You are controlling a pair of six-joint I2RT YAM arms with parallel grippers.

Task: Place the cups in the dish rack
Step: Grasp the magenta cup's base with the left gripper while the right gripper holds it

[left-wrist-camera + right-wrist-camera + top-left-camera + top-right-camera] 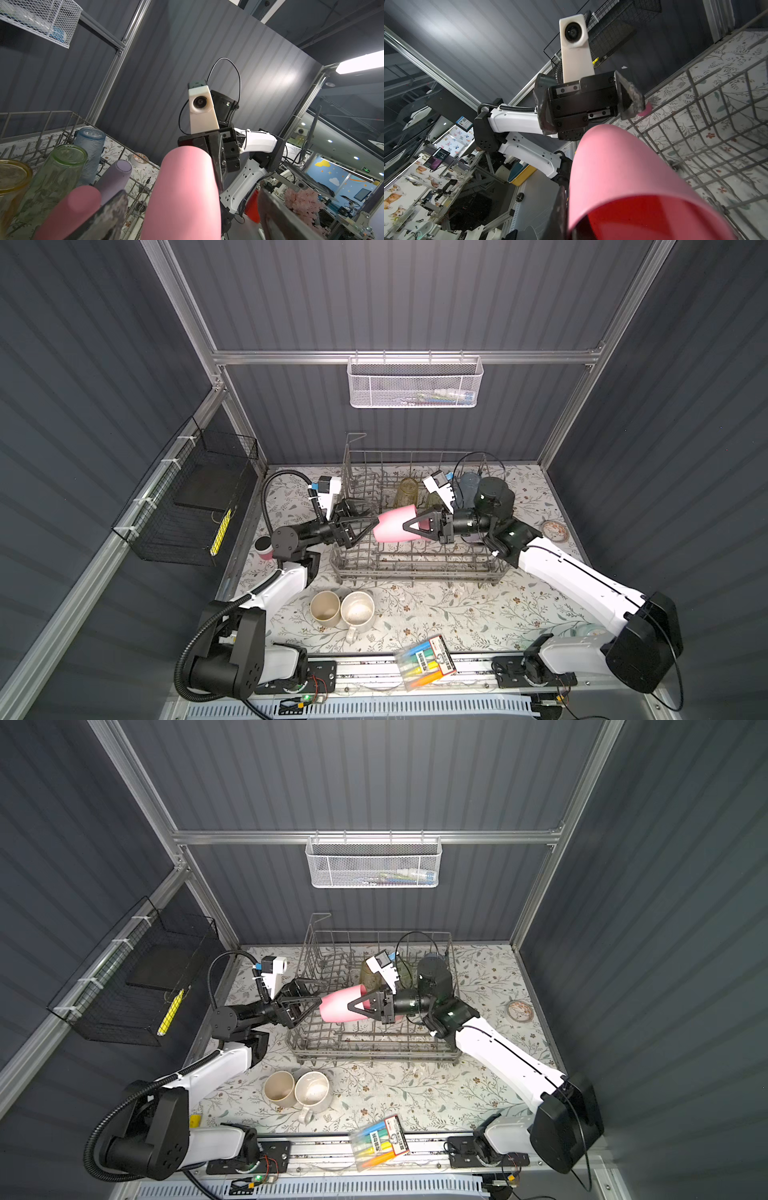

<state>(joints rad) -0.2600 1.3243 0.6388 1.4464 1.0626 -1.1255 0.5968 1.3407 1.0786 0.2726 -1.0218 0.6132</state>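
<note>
Smooth pink tumbler [390,526], sideways over the wire dish rack [415,568], rim pinched by the right hand [409,526]. Left hand [371,517] gapes wide.

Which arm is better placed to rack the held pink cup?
Left. The right gripper is shut on the rim of the pink cup, above the dish rack; the left gripper is open around its base.

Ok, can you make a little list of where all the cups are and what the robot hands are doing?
Held cup: pink tumbler, lying sideways above the dish rack
Right gripper: shut on its rim
Left gripper: open around its base
In rack, upside down: amber glass, green glass, blue tumbler, lilac tumbler, second pink tumbler
On table: beige tumbler, speckled mug, both upright
</note>
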